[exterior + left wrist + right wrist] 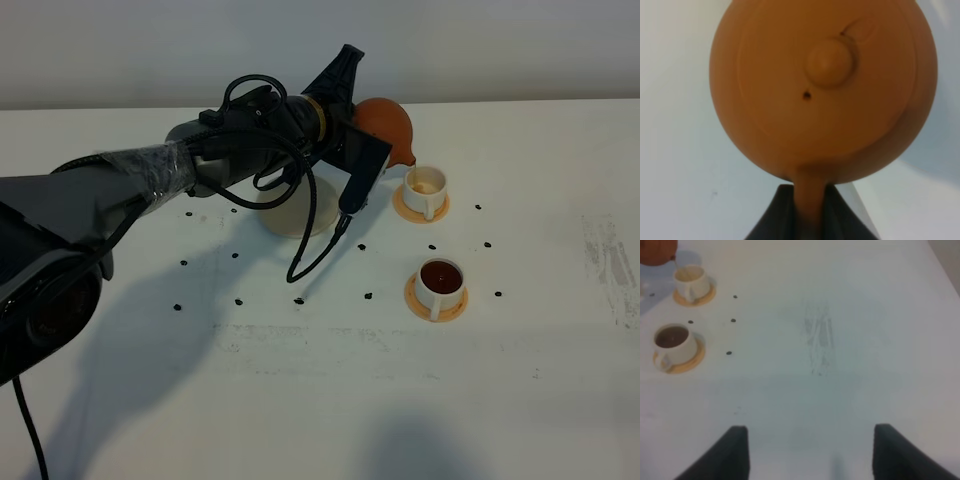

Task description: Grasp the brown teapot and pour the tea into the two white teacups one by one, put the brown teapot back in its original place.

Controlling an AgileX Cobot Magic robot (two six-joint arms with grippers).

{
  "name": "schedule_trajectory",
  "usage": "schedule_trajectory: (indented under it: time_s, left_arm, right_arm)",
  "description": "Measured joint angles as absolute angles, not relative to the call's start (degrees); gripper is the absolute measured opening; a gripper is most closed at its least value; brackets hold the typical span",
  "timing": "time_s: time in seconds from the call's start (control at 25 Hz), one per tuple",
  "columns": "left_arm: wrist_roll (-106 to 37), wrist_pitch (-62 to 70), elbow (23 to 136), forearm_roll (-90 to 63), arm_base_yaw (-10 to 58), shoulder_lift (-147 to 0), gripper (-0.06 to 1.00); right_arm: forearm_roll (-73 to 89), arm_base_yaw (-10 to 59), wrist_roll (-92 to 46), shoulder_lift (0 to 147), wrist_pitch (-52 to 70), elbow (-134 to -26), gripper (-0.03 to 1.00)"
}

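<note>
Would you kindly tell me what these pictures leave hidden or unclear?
Saucer: high view, largely covered by the left arm and its cable.
Far cup and near cup: left wrist view, blocked by the teapot.
Far cup's fill: high view, too small.
Right gripper: right wrist view, fingers cut off by the edge.

Film-wrapped black left arm (120,185) carries looping black cables (309,205) and a black pincer (809,212)

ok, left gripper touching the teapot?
Touching. The left wrist view shows the left gripper shut on the handle of the brown teapot, both sides pressed against it.
</note>
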State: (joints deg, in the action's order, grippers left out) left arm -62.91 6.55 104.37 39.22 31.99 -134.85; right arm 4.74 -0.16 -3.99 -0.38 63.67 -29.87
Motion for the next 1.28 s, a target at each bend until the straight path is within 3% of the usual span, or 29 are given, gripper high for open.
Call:
schedule_trajectory:
  time_s: [1.28]
  left_arm:
    - [-62.20,5.15,104.37,46.85,32.53,-134.85,0.08]
  right_arm:
    - [4.74,-0.16,-3.99,-0.38,63.67,-29.87,0.51]
